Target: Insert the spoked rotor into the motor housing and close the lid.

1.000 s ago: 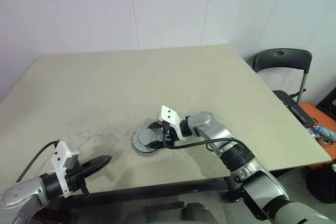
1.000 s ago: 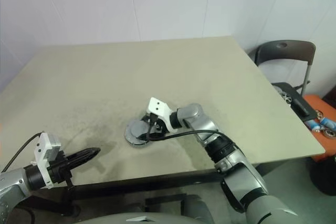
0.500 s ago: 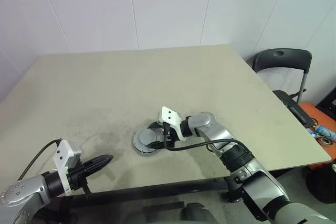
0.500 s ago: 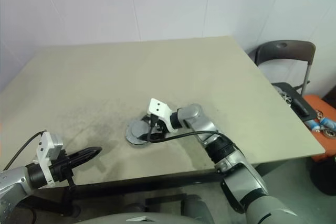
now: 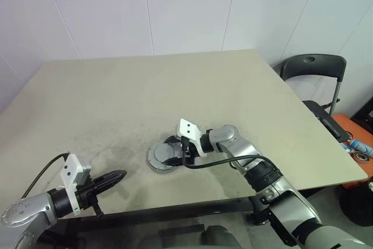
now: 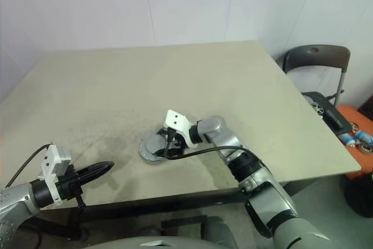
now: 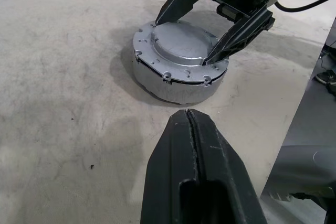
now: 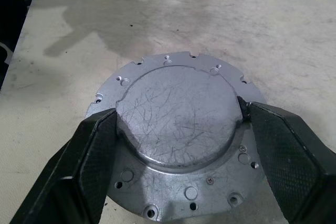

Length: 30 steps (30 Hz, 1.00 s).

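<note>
Bench carries the housing near its front edge, within both arms' reach. Lid sits flat on top of the housing, so the rotor is presumably already inside, hidden. Right claw straddles the lid's raised dome, its 2 fingers spread against either side, likely to press or seat it. Left claw is clenched and empty, parked apart so it keeps clear.

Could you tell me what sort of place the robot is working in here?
Probably a plain test room or lab rather than a workshop: a bare beige table against white panelled walls, a folding chair beside it, and one metal motor housing on the table.
</note>
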Each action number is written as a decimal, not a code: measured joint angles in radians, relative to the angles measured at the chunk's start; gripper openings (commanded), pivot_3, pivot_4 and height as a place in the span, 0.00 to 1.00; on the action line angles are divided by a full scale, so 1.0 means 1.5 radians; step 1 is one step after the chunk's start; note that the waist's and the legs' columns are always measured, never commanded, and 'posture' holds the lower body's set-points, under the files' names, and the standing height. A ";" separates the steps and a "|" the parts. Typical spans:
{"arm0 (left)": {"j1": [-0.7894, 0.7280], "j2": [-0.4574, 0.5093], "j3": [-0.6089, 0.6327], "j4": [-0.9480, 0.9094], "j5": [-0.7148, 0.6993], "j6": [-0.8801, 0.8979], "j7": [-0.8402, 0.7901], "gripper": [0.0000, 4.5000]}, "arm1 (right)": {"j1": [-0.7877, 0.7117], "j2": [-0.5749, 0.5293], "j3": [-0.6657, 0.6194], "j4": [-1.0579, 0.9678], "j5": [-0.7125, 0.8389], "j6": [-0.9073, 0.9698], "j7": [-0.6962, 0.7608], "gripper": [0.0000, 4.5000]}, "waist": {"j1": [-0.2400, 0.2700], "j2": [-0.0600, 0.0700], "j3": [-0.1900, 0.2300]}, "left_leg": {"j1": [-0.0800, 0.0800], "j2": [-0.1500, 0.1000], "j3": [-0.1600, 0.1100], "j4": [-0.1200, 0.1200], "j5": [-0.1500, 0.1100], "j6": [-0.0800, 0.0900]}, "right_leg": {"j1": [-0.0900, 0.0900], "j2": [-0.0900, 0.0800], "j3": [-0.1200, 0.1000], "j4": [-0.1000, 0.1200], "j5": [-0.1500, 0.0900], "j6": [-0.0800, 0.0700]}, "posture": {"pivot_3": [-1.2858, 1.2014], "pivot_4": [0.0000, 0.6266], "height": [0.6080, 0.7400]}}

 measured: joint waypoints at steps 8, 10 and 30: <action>-0.004 0.000 -0.001 0.000 0.000 0.000 0.002 0.00 | 0.003 -0.002 0.004 0.009 -0.010 -0.027 0.002 0.79 | 0.000 -0.001 -0.001 | 0.001 0.000 0.000 0.000 0.000 0.000 | 0.001 0.000 0.000 0.000 0.000 0.000 | 0.52 0.00 1.00; -0.004 0.000 -0.001 0.000 0.000 0.000 0.002 0.00 | 0.005 -0.002 0.004 0.009 -0.011 -0.027 0.003 0.79 | 0.001 -0.001 -0.001 | 0.001 0.000 0.000 0.000 0.000 0.000 | 0.002 0.000 0.000 0.000 0.000 0.000 | 0.52 0.00 1.00; -0.009 0.000 -0.015 0.007 0.001 0.000 0.006 0.00 | 0.006 0.006 -0.005 -0.003 0.003 0.022 0.012 0.79 | 0.000 -0.002 -0.002 | 0.002 0.000 0.000 0.000 0.000 0.000 | 0.002 0.000 0.000 0.000 0.000 0.000 | 0.52 0.00 1.00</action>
